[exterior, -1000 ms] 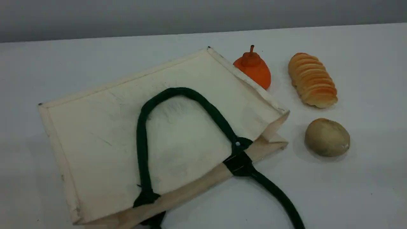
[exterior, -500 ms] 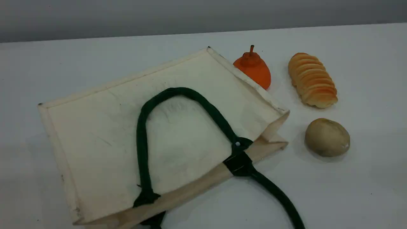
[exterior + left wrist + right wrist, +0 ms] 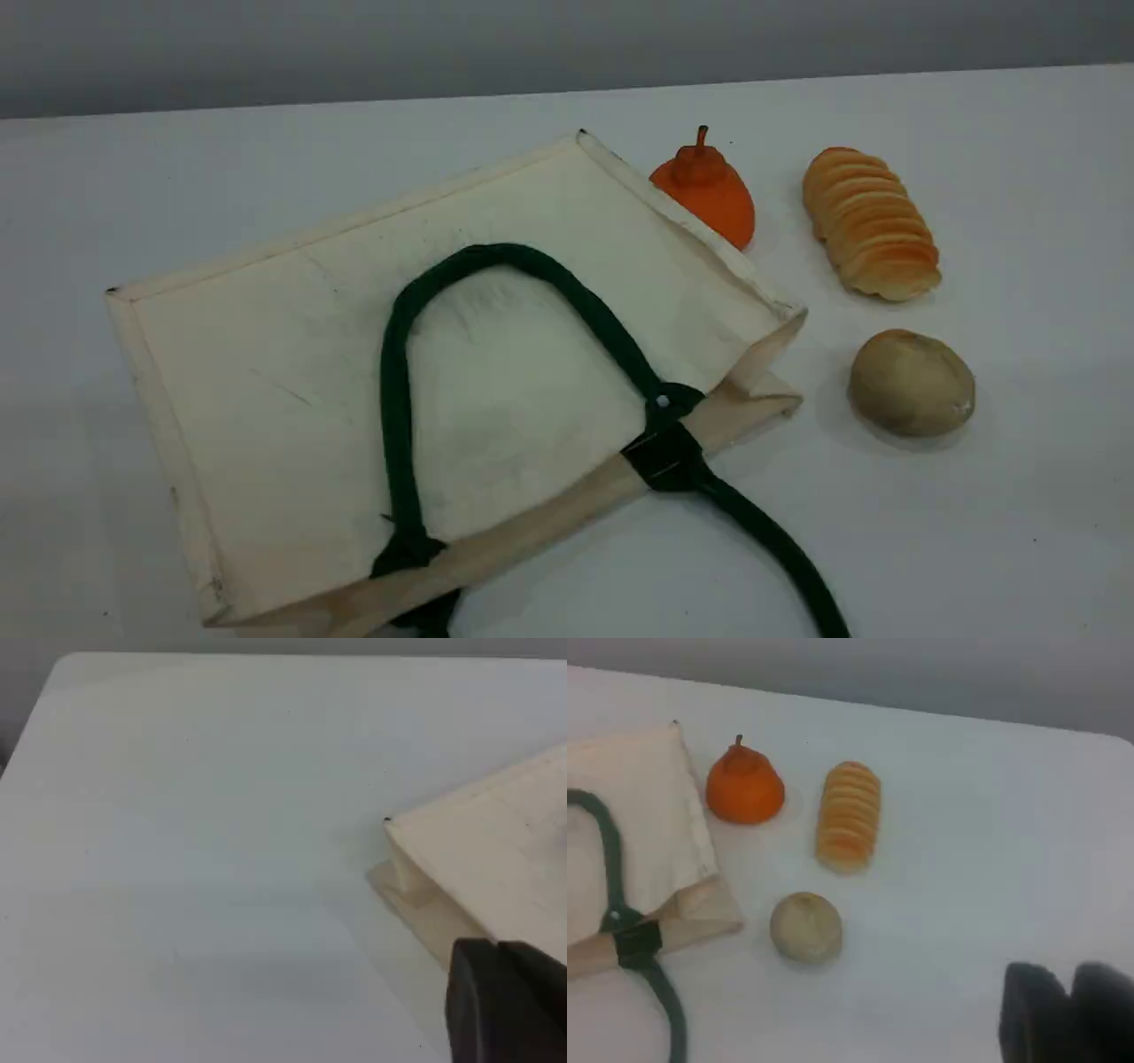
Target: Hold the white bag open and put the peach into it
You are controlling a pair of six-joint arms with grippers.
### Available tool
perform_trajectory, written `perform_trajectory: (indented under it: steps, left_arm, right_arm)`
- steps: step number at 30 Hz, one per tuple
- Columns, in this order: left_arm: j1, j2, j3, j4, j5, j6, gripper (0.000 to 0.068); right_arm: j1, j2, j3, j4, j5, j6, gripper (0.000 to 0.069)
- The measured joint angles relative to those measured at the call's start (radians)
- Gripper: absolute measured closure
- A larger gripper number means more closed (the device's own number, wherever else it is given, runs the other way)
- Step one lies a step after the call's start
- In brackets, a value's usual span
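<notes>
Table: a flat white table (image 3: pixel 974 549) with a plain grey wall (image 3: pixel 532 44) behind it.
Bag: the big cream cloth bag (image 3: pixel 292 354) lies flat on the left and middle of the table. Its open end points to the near edge. The mouth looks pressed almost flat.
Top handle: one dark green rope loop handle (image 3: pixel 496 254) is flipped back and rests on the bag's upper side.
Other handle: the second dark green rope loop handle (image 3: pixel 771 540) runs from the bag's mouth out onto the table and off the near edge of the scene view.
Orange fruit: an orange pear-shaped toy fruit with a little stem (image 3: pixel 706 188) sits just beside the bag's far right edge. I cannot tell if they touch.
Bread: a long tan toy loaf with ridges (image 3: pixel 870 223) lies to the right of the orange fruit, apart from it.
Brown lump: a round brownish lump like a potato (image 3: pixel 911 383) sits near the bag's right corner, not touching it.
Left gripper (image 3: pixel 500 1001): a dark blurry tip above the table, near a corner of the bag. I cannot tell if it is wide or narrow.
Right gripper (image 3: pixel 1070 1014): two dark blurry tips close side by side, above bare table, well apart from the toys. I cannot tell if they are closed.
</notes>
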Motion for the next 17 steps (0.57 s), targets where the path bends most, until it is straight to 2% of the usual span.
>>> perform_trajectory:
  steps: [17]
  left_arm:
    - [0.0, 0.0, 0.0, 0.0, 0.0, 0.0, 0.0601]
  right_arm:
    - [0.0, 0.0, 0.0, 0.0, 0.0, -0.001, 0.0594]
